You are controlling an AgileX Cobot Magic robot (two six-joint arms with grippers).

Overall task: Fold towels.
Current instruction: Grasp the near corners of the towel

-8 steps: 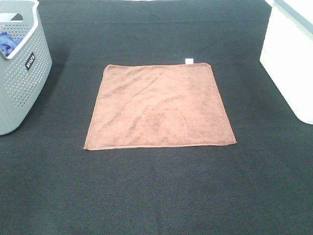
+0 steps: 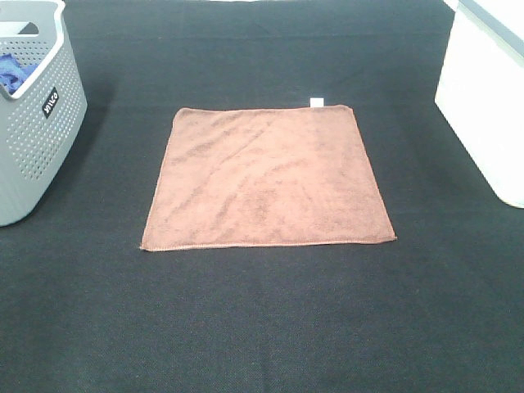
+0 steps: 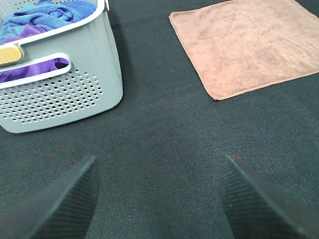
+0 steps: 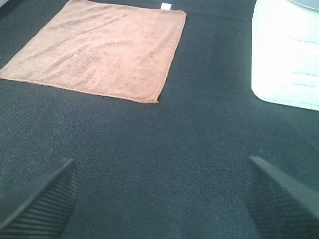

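Observation:
A brown towel (image 2: 266, 178) lies flat and spread out on the black table, with a small white tag (image 2: 317, 101) at its far edge. It also shows in the left wrist view (image 3: 249, 45) and in the right wrist view (image 4: 99, 50). Neither arm shows in the high view. My left gripper (image 3: 157, 199) is open and empty over bare table, apart from the towel's near left corner. My right gripper (image 4: 162, 199) is open and empty over bare table, apart from the towel's near right corner.
A grey perforated basket (image 2: 33, 139) stands at the far left and holds blue and purple towels (image 3: 45, 15). A white bin (image 2: 487, 98) stands at the far right, also in the right wrist view (image 4: 286, 55).

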